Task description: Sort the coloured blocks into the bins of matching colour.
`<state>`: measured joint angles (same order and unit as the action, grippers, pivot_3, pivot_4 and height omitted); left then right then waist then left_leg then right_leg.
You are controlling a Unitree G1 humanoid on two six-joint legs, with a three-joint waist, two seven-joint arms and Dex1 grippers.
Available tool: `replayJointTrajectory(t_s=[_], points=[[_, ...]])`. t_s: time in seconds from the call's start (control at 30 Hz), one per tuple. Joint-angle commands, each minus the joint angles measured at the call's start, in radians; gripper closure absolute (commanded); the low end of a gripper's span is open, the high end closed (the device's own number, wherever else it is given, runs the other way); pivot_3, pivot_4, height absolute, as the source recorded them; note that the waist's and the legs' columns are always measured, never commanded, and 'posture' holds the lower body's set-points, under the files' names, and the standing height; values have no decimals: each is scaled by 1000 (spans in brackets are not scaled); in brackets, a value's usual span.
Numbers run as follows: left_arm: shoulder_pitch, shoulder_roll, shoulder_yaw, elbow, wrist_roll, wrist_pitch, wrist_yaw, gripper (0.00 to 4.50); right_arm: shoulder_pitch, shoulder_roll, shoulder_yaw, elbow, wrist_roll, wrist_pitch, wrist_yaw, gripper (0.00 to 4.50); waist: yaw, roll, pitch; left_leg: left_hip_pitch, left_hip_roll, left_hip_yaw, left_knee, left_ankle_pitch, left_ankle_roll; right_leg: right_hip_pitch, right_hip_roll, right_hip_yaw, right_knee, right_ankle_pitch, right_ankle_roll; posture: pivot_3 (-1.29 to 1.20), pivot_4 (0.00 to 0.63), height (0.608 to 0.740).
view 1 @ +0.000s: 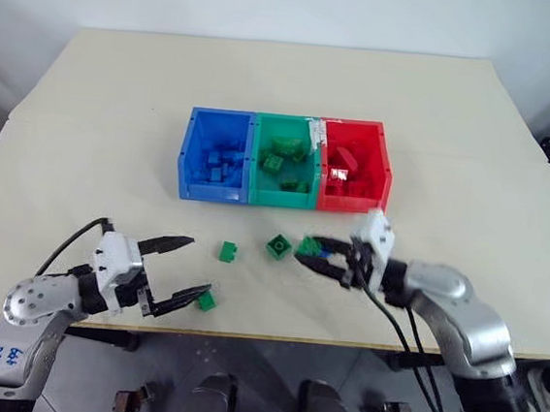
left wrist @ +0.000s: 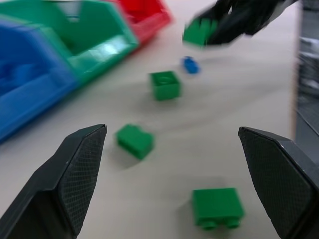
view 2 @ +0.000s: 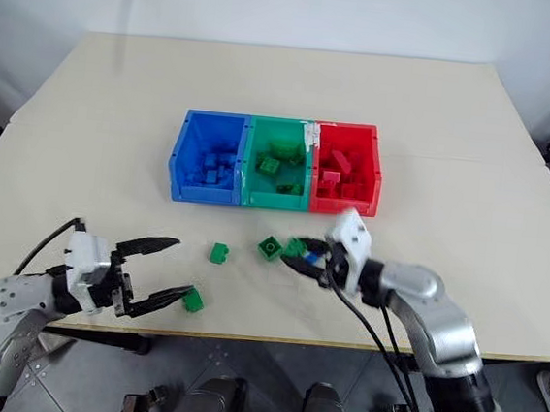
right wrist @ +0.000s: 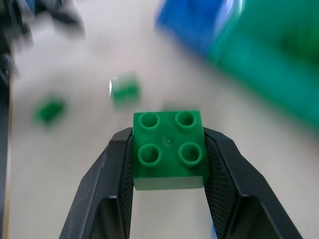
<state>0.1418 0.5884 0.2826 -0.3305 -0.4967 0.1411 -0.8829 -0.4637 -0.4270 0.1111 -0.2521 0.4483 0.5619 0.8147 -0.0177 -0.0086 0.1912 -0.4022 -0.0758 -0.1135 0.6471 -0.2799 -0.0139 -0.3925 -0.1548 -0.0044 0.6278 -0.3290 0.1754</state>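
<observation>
**Green brick in the right claw, green bin ahead**

The left claw hangs low over the surface with its fingers spread wide, a green block just beside its lower tip. Further right, two more green blocks lie loose on the surface, one nearer the bins. The right claw is clamped on a green studded brick, held clear of the surface; a small blue block lies below it. The carry should go well if the brick stays level, reaches squarely above the green bin between the blue bin and the red bin, and is released only inside its walls.
</observation>
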Motion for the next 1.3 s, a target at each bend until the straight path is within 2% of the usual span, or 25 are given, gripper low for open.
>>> replayJointTrajectory(t_s=[0.03, 0.13, 0.27, 0.43, 0.53, 0.57, 0.77, 0.93, 1.2, 1.3], points=[[57, -33, 88, -56, -36, 0, 80, 0, -134, 69, 18, 136, -65, -80, -56, 3009, -1, 0, 0, 0, 1, -1, 0, 0, -1, -1, 1, 0, 0, 0, 0, 0, 150, 740], [106, -54, 124, -67, -34, -6, 112, 0, -274, 131, 22, 369, -182, -210, -149, 3009, 2, -1, -1, 0, 2, -3, 0, -1, -3, -1, 5, 0, 1, 0, -3, 0, 150, 740], [148, -66, 147, -81, -34, -9, 132, 0, -420, 176, -5, 620, -265, -347, -243, 3009, -1, -1, -1, 0, 2, -2, 0, -1, -3, -1, 5, 0, 1, 0, -4, 0, 150, 740], [147, -68, 141, -88, -32, -12, 143, 0, -484, 191, -19, 748, -286, -443, -227, 1275, -12, -1, -1, 0, 2, -2, -1, -1, -3, -1, 6, 0, 2, 0, -4, 0, 150, 740], [117, -64, 112, -80, -35, -5, 135, 0, -469, 178, -29, 701, -260, -440, -176, 227, -14, -1, 0, 0, 2, -1, -2, -1, -3, -2, 6, 0, 2, 0, -4, 0, 150, 740], [109, -62, 102, -79, -52, 9, 124, 0, -454, 167, -33, 671, -252, -437, -161, 51, -14, -1, 0, 0, 2, -1, -2, -1, -3, -2, 6, 0, 2, 0, -4, 0, 150, 740], [35, -27, 24, -28, -37, 22, 49, 0, -254, 27, -78, 381, -135, -383, 26, 51, -2, -1, 0, -1, 3, -3, -1, -2, -2, -1, 5, 0, 2, 0, -4, 0, 150, 740], [-143, -1, -108, 78, 6, 32, -25, 0, 74, -191, -209, 166, -12, -407, 237, 51, 22, 0, 0, -1, 0, -2, 0, -3, -2, 0, 6, -1, 0, 0, -4, 0, 150, 740], [-365, -19, -305, 220, 83, -55, -186, 0, 462, -392, -418, 165, 17, -494, 416, 51, 16, 0, 0, 1, 2, 5, 0, -3, -1, 0, 6, 0, 0, 0, -3, 0, 150, 740], [-428, -31, -338, 266, 89, -89, -235, 0, 528, -414, -446, 202, 3, -569, 458, 51, 16, 0, 0, 1, 2, 12, 1, -3, -1, 1, 6, 0, 0, 1, -3, 0, 150, 740]])
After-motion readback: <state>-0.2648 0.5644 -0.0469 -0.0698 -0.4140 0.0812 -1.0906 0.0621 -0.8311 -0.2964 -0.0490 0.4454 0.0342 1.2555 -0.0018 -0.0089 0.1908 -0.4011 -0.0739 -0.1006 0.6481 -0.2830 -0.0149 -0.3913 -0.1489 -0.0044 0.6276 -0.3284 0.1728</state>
